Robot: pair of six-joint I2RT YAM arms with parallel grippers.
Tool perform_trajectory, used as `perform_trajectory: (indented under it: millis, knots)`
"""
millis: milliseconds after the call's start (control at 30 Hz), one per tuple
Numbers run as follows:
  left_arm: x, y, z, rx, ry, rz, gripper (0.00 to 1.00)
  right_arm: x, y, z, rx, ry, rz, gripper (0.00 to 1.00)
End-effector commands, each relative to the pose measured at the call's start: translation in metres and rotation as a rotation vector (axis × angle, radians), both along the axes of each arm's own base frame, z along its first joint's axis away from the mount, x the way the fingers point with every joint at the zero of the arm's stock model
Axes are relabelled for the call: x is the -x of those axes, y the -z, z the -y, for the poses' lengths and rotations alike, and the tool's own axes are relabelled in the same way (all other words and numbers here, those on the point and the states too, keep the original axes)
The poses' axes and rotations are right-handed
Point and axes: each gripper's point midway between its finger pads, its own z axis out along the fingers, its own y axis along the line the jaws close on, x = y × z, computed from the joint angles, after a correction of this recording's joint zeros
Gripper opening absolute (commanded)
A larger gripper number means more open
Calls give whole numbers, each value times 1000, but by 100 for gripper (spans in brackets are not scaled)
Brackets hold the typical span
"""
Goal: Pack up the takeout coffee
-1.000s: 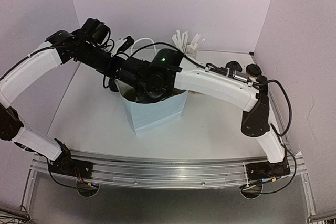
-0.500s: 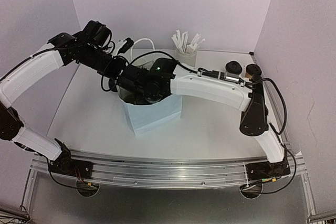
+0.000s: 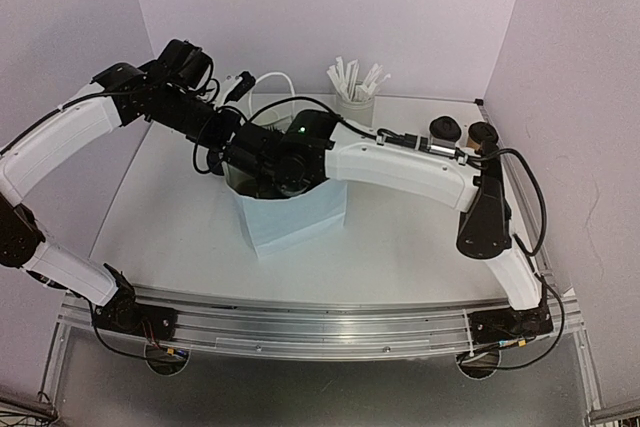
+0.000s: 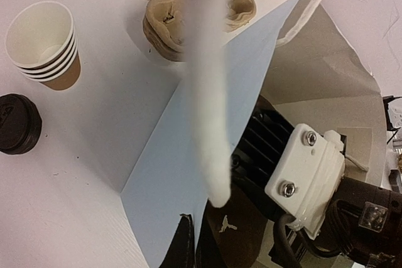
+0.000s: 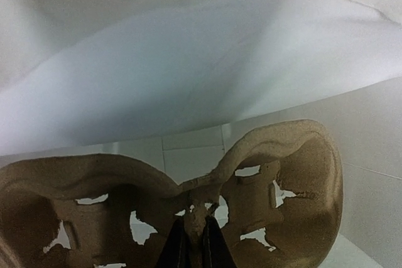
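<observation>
Carrier [image 5: 282,174] is now down in the bag [image 3: 295,222]. My right gripper [image 5: 191,243] still pinches its rib, and my left gripper [image 4: 200,243] is clenched on the rim. Cups [image 3: 483,135] at 2 o'clock go next.

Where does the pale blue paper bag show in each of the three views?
Top external: the bag stands mid-table, beneath both wrists.
Left wrist: its blue outer wall runs diagonally through the middle, mouth at right.
Right wrist: seen from inside, its pale wall fills the upper half.
Shared landmark: the right arm's wrist reaching into the bag's mouth; its tool pinches a pulp cup carrier inside.
</observation>
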Motion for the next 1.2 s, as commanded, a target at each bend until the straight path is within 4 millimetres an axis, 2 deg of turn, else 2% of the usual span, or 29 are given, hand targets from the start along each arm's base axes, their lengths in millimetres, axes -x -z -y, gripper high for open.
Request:
perform_trajectory:
  millis: [0,100,133,367,567,867,1167]
  knots:
    - [-3,-17,2,36,10,59,0,12,21,24,87,22,-107,13]
    - [-3,-16,2,37,12,59,0,13,15,20,67,14,-118,42]
    - [-3,-15,3,36,14,57,0,13,10,19,56,13,-115,48]
    - [1,-11,4,20,64,71,0,5,-45,12,-60,11,-43,63]
    - [4,-5,0,-49,179,143,0,-1,-96,6,-179,-20,33,70]
    - [0,-12,-3,-115,282,256,0,-6,-165,-1,-383,-69,163,72]
    - [16,-14,5,-92,438,277,0,-6,-233,5,-556,-133,255,73]
